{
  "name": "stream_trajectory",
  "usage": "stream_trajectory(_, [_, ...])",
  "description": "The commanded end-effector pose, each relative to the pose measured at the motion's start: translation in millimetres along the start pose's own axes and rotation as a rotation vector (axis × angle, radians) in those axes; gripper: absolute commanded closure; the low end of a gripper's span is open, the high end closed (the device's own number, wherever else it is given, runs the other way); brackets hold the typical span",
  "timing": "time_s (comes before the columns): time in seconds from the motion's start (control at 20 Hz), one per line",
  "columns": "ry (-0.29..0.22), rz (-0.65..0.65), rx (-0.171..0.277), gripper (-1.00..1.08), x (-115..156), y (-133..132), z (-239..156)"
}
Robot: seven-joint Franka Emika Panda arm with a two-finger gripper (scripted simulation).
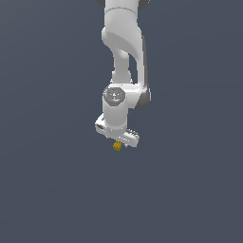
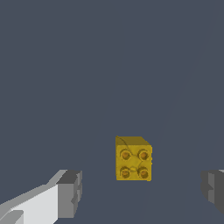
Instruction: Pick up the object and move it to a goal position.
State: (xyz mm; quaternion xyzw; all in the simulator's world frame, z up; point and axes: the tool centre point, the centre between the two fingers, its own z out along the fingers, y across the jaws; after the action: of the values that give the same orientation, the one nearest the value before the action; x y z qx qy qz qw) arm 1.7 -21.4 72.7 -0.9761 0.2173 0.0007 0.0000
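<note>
**Jaws spread wide, block between them**

Grey fingertip pads (image 2: 70,194) sit closest to my wrist camera, one at the lower left of that frame on its white finger, the other just showing at the lower right edge. Wide dark desk (image 2: 109,65) lies open between them, so my jaws stand released, gripping nothing.

Between the two pads, a little nearer the left one but touching neither, sits the yellow-orange block (image 2: 133,158). It faces the wrist camera with four small round studs set in a square, and a slim strip of another face shows along its upper edge. It sits square to the frame rather than tilted.

From the exterior view, my white arm (image 1: 124,52) hangs down from the top centre of the frame, and the block (image 1: 117,146) shows as a tiny yellow speck just under my hand, slightly below the middle of the picture. My fingers are too small there to make out. Whether the block rests on the desk or hangs clear of it, I cannot tell.
</note>
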Motion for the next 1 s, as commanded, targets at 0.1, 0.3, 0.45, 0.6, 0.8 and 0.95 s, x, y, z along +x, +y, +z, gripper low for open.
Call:
stream_trajectory(0.1, [0.000, 0.001, 0.000, -0.92, 0, 0, 5])
stream_trajectory(0.3, [0.001, 0.002, 0.000, -0.92, 0, 0, 21])
stream_trajectory(0.45, [0.001, 0.004, 0.000, -0.92, -1, 1, 37])
stream_trajectory(0.6, [0.001, 0.005, 0.000, -0.92, -1, 0, 47])
stream_trajectory(0.8, [0.001, 0.005, 0.000, -0.92, 0, 0, 51])
stream_trajectory(0.95, [0.001, 0.005, 0.000, 1.08, 0, 0, 51])
